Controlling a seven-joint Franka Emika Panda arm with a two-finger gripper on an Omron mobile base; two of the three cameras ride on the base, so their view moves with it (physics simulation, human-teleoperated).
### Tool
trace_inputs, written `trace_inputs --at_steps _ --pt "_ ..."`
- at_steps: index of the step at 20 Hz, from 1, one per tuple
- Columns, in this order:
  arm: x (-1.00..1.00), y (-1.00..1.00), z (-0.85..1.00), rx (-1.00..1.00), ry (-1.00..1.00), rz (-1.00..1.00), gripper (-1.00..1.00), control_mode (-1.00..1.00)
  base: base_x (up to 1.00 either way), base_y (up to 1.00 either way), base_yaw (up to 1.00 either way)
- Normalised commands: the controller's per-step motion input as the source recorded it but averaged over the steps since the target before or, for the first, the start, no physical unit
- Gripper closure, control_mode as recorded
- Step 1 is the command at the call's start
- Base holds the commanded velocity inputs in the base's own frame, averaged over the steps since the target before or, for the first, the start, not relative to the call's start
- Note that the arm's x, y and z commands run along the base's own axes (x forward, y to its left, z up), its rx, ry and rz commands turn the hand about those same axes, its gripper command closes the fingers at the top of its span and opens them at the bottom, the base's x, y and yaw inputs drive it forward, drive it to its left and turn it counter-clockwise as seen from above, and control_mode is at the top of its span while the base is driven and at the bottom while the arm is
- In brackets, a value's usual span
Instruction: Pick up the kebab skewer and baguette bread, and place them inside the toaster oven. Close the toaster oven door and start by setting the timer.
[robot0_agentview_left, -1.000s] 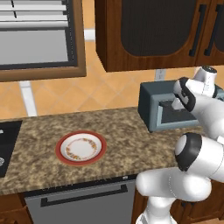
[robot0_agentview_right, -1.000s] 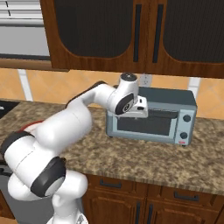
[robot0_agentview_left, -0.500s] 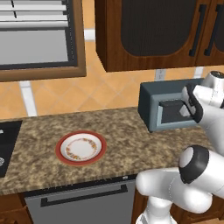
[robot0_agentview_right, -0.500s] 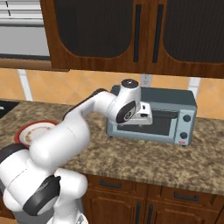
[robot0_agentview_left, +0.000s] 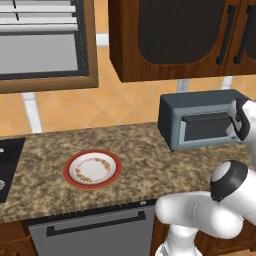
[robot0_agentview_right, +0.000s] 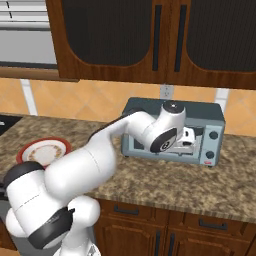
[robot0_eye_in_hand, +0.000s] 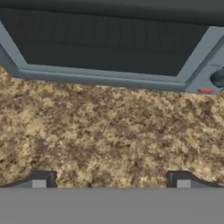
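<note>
On the speckled brown bench (robot0_agentview_left: 135, 150), the grey-blue toaster oven (robot0_agentview_right: 145, 112) stands against the tiled wall with its dark glass door (robot0_eye_in_hand: 105, 43) shut, and the claw (robot0_eye_in_hand: 111, 179) hangs in front of that door with its two fingertips (robot0_eye_in_hand: 41, 178) wide apart and nothing between them. Well to the left of the oven, a red-rimmed plate (robot0_agentview_left: 93, 169) lies flat on the bench, bare. Whether the skewer and bread sit behind the glass cannot be told.
</note>
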Motion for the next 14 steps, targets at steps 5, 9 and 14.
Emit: trace_inputs --at_steps 5,9,14 --pt "-0.04 -0.63 0.14 0.04 0.0 -0.1 -1.0 -1.0 0.0 0.0 0.0" --pt "-0.09 -0.54 0.05 0.02 -0.03 -0.03 -1.0 -1.0 0.0 0.0 0.0" --pt "-0.14 -0.48 0.0 -0.09 -0.08 0.19 -1.0 -1.0 0.0 0.0 0.0"
